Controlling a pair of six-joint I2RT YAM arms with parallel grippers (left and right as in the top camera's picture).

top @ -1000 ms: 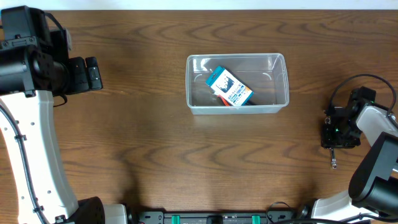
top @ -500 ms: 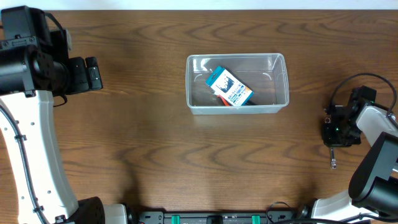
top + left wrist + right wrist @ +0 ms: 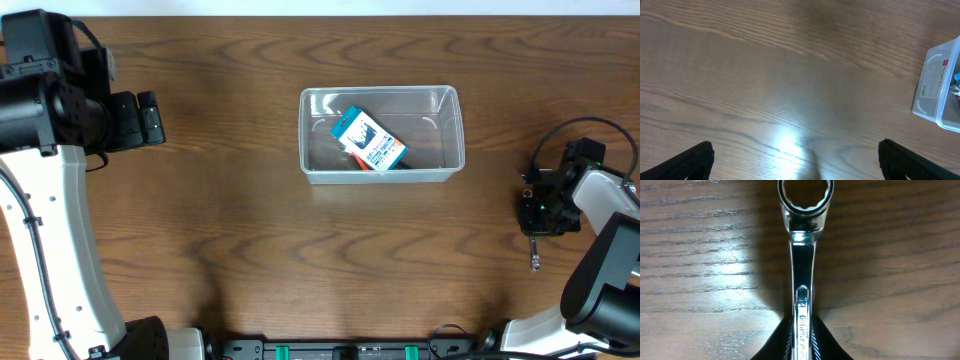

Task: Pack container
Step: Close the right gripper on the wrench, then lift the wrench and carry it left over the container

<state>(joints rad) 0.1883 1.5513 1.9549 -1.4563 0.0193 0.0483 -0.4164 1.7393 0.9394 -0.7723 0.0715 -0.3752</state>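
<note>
The right claw (image 3: 540, 215) is pressed together on a shiny silver metal wrench (image 3: 804, 255) with a ring at one end. In the right wrist view, its two dark fingers (image 3: 775, 347) sit tight on both sides of the wrench handle. The ring end sticks out in front of the claw, over the brown wooden table (image 3: 250, 230). From above, part of the wrench (image 3: 537, 262) peeks out from under the claw.

The left claw (image 3: 148, 117) is spread wide apart and pinches nothing. In the left wrist view, its black fingers (image 3: 690, 160) show at the two bottom corners, with bare wood between them.

The clear plastic container (image 3: 381, 135), a box shape with round corners and a thin rim, sits on the table between the two claws. It is well apart from both: off to the right of the left claw, and off to the left of the right claw. The left wrist view catches one end of it (image 3: 940, 90) at the right edge, out past the claw's right finger.

A small blue-and-white box (image 3: 368, 140) lies tilted inside the container. Something red shows at the box's lower edge, but I cannot tell what it is.
</note>
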